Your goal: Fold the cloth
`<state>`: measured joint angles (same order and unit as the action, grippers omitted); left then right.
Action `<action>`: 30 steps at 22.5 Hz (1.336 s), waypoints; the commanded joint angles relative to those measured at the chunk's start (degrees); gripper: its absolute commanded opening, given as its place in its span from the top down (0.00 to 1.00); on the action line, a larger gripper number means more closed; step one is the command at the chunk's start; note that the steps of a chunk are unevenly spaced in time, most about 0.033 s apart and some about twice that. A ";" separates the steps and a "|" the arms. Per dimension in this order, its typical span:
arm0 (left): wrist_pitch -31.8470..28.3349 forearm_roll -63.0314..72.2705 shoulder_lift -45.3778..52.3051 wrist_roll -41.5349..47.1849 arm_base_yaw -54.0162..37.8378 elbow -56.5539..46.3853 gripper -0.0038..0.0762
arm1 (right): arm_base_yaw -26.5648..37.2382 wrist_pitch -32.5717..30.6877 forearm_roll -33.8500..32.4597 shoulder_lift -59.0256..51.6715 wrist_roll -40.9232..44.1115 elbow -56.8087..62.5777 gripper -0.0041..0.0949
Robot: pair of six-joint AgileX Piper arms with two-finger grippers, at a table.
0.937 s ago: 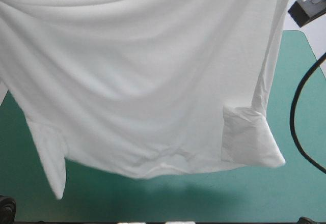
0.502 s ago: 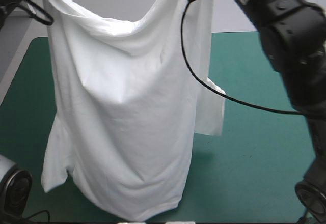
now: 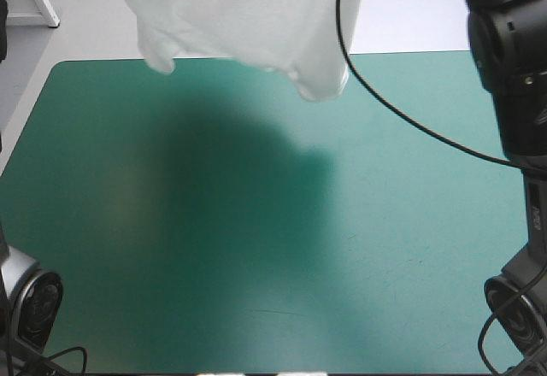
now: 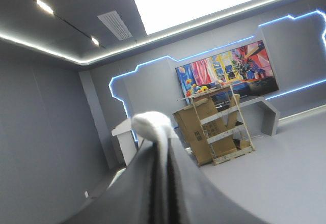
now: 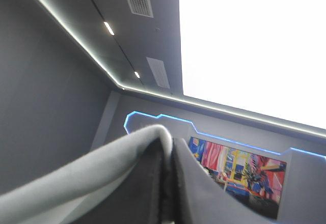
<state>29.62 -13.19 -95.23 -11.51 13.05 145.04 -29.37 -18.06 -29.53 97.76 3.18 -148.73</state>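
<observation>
My left gripper (image 4: 157, 135) and right gripper (image 5: 168, 143) clamp the T-shirt (image 3: 248, 17), hanging at 12 o'clock (soft, light, floppy); corners seem the best hold.

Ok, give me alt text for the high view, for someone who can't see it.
A white T-shirt hangs in the air over the far edge of the teal-green table, only its lower part in view. Its dark shadow falls across the table under it, and the right arm rises along the table's right side.
</observation>
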 commanded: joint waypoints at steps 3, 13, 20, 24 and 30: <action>-1.20 -4.44 -0.81 0.49 0.11 1.05 0.93 | 9.12 -7.75 10.62 -0.15 0.13 -1.29 0.98; 25.55 12.27 -22.14 1.86 -8.15 -6.28 0.93 | 18.36 -38.79 30.23 23.46 -0.74 -1.29 0.98; 39.00 16.85 -22.11 -2.64 -8.50 -12.38 0.93 | 17.86 -49.72 42.15 20.40 -2.72 6.71 0.98; 40.22 18.17 -18.56 -2.64 -8.50 -19.72 0.93 | 17.44 -49.72 40.97 13.62 -2.30 16.58 0.98; 39.05 19.22 -6.46 -3.05 -8.50 -39.99 0.93 | 16.80 -49.61 39.63 -2.49 -3.56 44.43 0.98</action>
<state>70.96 5.07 -110.88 -14.28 4.56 110.98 -12.33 -69.78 10.82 103.64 0.51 -110.95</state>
